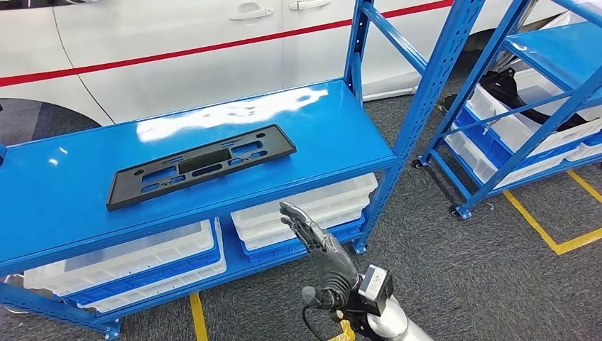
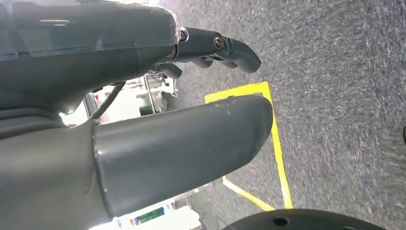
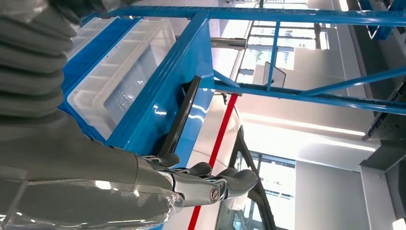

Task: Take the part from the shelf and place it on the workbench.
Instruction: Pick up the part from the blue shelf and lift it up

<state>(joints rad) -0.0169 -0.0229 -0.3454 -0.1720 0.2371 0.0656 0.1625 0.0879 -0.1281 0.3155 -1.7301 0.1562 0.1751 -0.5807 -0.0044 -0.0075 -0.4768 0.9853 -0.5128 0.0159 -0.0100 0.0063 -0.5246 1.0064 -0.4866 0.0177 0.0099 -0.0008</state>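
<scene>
the black part [image 1: 201, 165] lies flat on the blue shelf [image 1: 64, 213]; the right hand [image 1: 319, 252], fingers apart and holding nothing, should rise over the shelf edge and grip the part's near long edge.

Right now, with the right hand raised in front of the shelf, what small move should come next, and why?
Probably carry the right hand up and forward over the shelf edge toward the black part. The hand is open and empty, above the shelf's top level and short of the part, which lies flat and untouched. The fingers are slightly spread, ready to close on its near edge.
</scene>
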